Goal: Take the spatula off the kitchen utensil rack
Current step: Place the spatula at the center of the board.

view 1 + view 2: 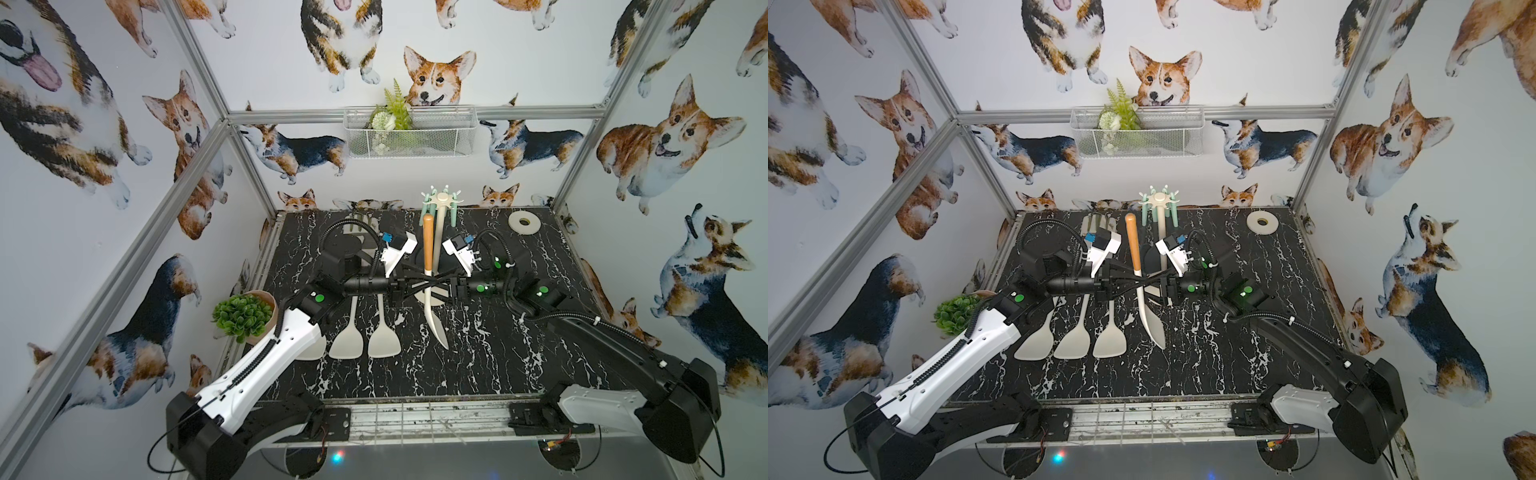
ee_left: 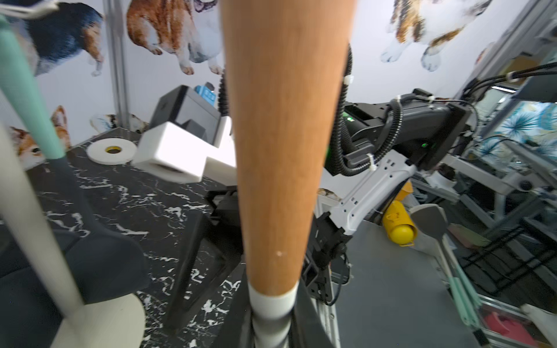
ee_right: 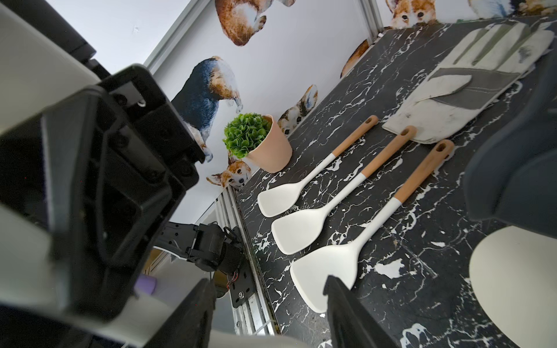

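Near the middle of the counter's [image 1: 498, 353] back edge stands the rack [image 1: 440, 199]. The left hand [image 1: 420, 284] is clamped on the spatula [image 1: 428, 245] at its white neck. The spatula is near-upright, just in front of the rack, with its handle top apart from the hooks. The right hand [image 1: 437, 286] is open beside the same neck.

Rack [image 1: 439, 198] stands upper centre of frame, at the back of the surface [image 1: 498, 353]. Spatula [image 1: 428, 245] upright just left of its pole. Three spatulas [image 1: 1071, 343] lie side by side lower left of centre, glove [image 1: 1094, 223] above them. Plant [image 1: 243, 316] at left edge, tape roll [image 1: 524, 222] upper right, basket [image 1: 409, 131] on the wall above the rack.
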`<state>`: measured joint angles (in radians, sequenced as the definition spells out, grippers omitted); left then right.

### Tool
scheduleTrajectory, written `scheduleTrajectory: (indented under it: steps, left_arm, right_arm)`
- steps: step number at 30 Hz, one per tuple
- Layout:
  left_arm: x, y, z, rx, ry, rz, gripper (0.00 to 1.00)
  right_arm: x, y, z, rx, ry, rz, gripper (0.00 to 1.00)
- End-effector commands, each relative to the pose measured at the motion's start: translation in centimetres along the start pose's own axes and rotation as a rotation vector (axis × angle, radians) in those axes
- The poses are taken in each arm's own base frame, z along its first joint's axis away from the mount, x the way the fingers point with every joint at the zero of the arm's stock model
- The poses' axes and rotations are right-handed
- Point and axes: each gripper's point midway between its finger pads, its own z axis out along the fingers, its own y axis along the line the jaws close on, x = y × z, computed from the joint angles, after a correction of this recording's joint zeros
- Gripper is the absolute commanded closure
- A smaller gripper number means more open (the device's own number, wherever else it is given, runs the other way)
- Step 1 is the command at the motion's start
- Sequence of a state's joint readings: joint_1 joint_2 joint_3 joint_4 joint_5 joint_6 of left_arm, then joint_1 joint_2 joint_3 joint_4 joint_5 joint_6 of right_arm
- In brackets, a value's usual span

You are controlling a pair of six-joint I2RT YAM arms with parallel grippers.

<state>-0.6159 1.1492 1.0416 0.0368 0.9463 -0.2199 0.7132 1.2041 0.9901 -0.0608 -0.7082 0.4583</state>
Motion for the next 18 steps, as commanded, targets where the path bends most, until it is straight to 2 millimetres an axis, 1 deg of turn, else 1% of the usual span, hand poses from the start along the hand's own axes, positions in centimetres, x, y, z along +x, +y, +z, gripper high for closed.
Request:
scheduleTrajectory:
  steps: [1,3,5,7,10,11,13,15,18]
  left_arm:
    - [-1.9,-1.4,0.3,0.102,-0.054,0.034,1.00]
    - [-1.9,-1.3,0.4,0.115,-0.051,0.020,1.00]
    - [-1.8,-1.1,0.4,0.114,-0.050,0.015,1.00]
    - [-1.8,-1.0,0.2,0.107,-0.056,0.012,1.00]
    - [-1.9,-0.7,-0.3,0.093,-0.071,0.011,1.00]
    - [-2.0,-0.7,-0.5,0.087,-0.079,0.012,1.00]
    - [-2.0,-0.5,-0.8,0.080,-0.087,0.012,1.00]
    - [-2.0,-0.4,-1.0,0.080,-0.090,0.009,1.00]
    - [-2.1,-0.4,-1.0,0.092,-0.094,0.005,1.00]
  right_arm:
    - [-0.2,2.4,0.4,-0.113,0.015,-0.039,0.40]
    - [-0.2,2.6,0.3,-0.123,0.008,-0.036,0.46]
    - [-0.2,2.5,0.1,-0.112,0.000,-0.038,0.50]
    - [-0.2,2.2,-0.3,-0.072,-0.013,-0.054,0.50]
    - [-0.2,1.0,-1.4,0.028,-0.039,-0.087,0.48]
    - [-0.5,1.3,-2.4,0.040,-0.069,-0.109,0.47]
    - [-1.1,1.2,-3.8,0.047,-0.114,-0.100,0.47]
    - [-1.9,1.6,-5.1,0.012,-0.159,-0.081,0.48]
    - [-2.2,2.8,-5.7,-0.039,-0.164,-0.083,0.48]
